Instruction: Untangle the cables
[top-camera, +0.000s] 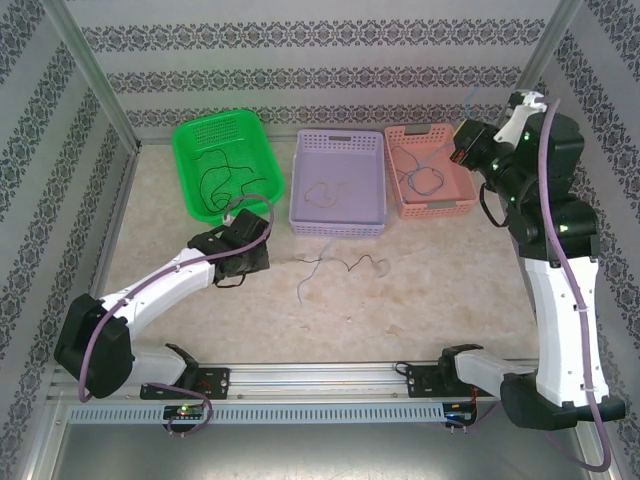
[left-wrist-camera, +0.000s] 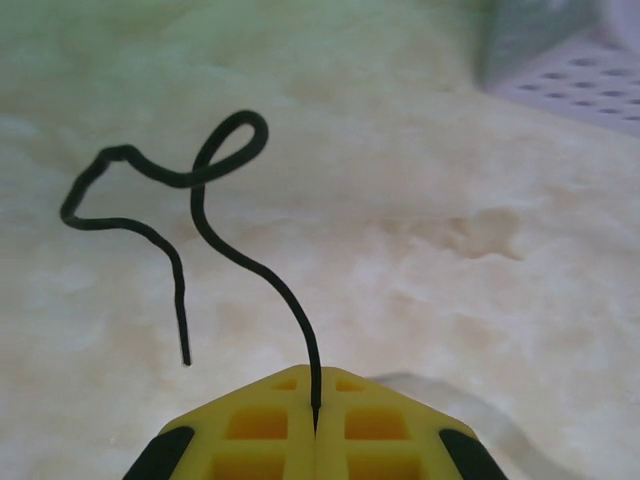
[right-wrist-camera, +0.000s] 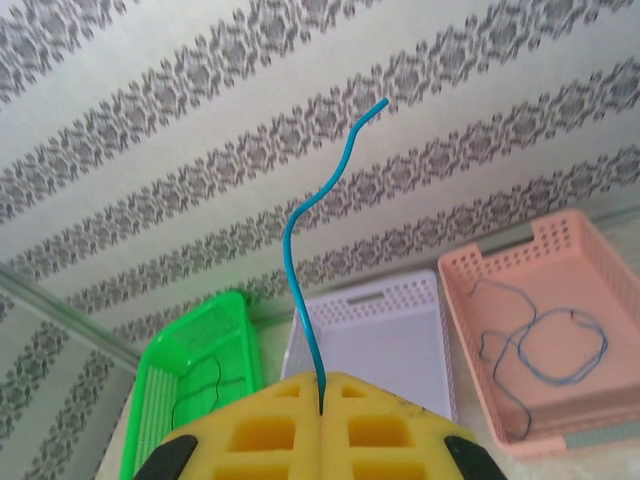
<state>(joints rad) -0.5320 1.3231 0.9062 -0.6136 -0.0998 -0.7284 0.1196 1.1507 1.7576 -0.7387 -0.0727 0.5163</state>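
Left of the purple basket (top-camera: 337, 228), the green basket (top-camera: 228, 118) holds black wires (top-camera: 225, 180). Just in front of the purple basket's left corner, the left gripper (left-wrist-camera: 315, 405) sits low over the table (top-camera: 450, 280). It is clenched on 1 black wire (left-wrist-camera: 200, 175), which rises from the grip, loops once and dangles free. Directly in front of the purple basket, a few thin loose strands (top-camera: 340, 265) lie on the table, probably what remains of the tangle. Inside the purple basket lies 1 pale wire (top-camera: 322, 192). To its right, the pink basket (top-camera: 438, 208) holds blue wires (top-camera: 425, 170). Further right of the purple basket, above the pink one's far corner, the right gripper (right-wrist-camera: 322, 400) is raised. It is pinched on 1 blue-green wire (right-wrist-camera: 300, 215), which stands up from its tips.

Both grips look to be near a wire's end, so a quick swing could pull either strand out. The black wire's dangling loop could catch the loose strands and drag them into a fresh knot. Dropped from that height, the springy blue-green wire might bounce over the pink basket's rim.
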